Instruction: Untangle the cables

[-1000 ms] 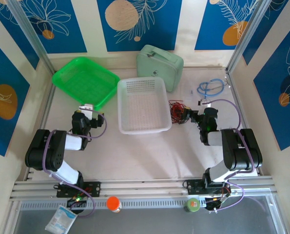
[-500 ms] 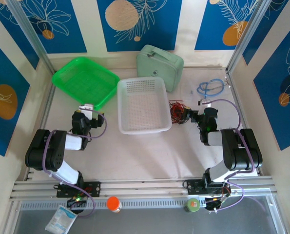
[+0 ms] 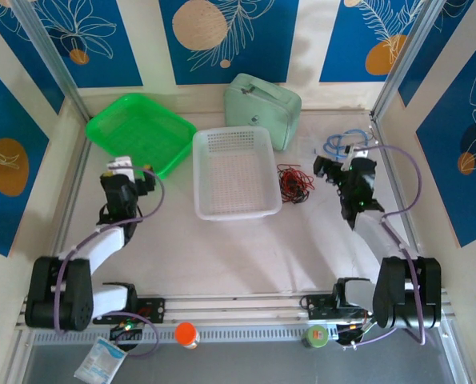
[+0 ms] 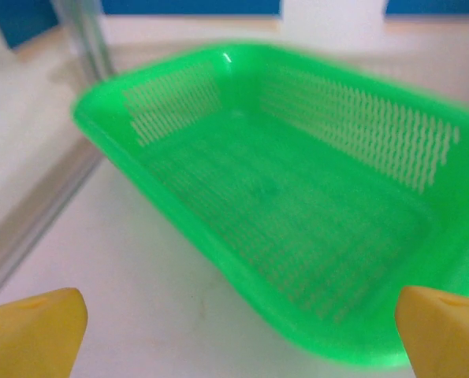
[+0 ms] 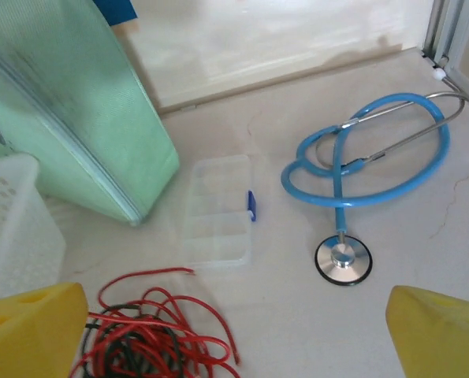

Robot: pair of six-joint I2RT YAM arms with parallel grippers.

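1. The left claw [image 4: 236, 337] is spread wide, its two yellow fingertips [image 4: 31, 329] in the bottom corners of the left wrist view. It holds nothing and faces the green perforated plastic basket [image 4: 297, 197].
2. The right claw [image 5: 236, 335] is also spread wide and grips nothing. In the top view it sits to the right of the cables, near them but apart.
3. The cables [image 3: 295, 182], a loose tangle of thin red and black wires, lie on the pale worktop [image 3: 222, 248]. They are just right of the white perforated plastic basket [image 3: 236, 172], between it and the right claw.
4. The green basket's mesh floor is visible from wall to wall, and so is the white basket's.
5. A mint-green zipped fabric case [image 3: 263, 108] stands behind the white basket.
6. A small clear plastic compartment box [image 5: 217, 209] with a blue latch lies flat beyond the cables. It looks empty.
7. A light-blue stethoscope [image 5: 368, 157] lies coiled to the right of the clear box, apart from it.
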